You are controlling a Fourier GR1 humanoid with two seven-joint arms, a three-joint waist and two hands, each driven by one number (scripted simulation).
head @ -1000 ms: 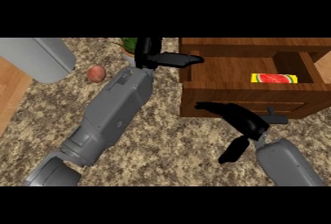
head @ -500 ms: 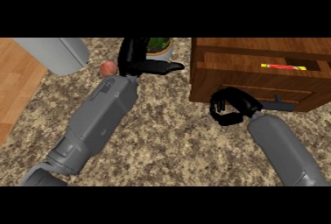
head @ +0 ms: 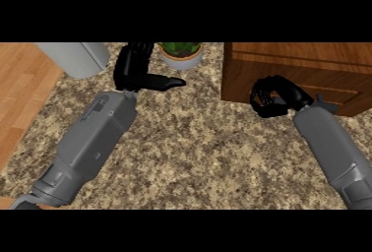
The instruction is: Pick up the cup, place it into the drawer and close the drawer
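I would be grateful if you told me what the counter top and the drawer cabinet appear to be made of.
The counter top looks like polished stone, probably granite: a speckled mix of beige, brown and black grains. The drawer cabinet looks like wood with a smooth reddish-brown finish: faint grain lines run along its top and front. Whether it is solid wood or veneer cannot be told.

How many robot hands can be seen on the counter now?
2. The left hand is near the top, fingers straight, beside the potted plant. The right hand is curled in front of the wooden drawer unit. No cup shows; it may be hidden.
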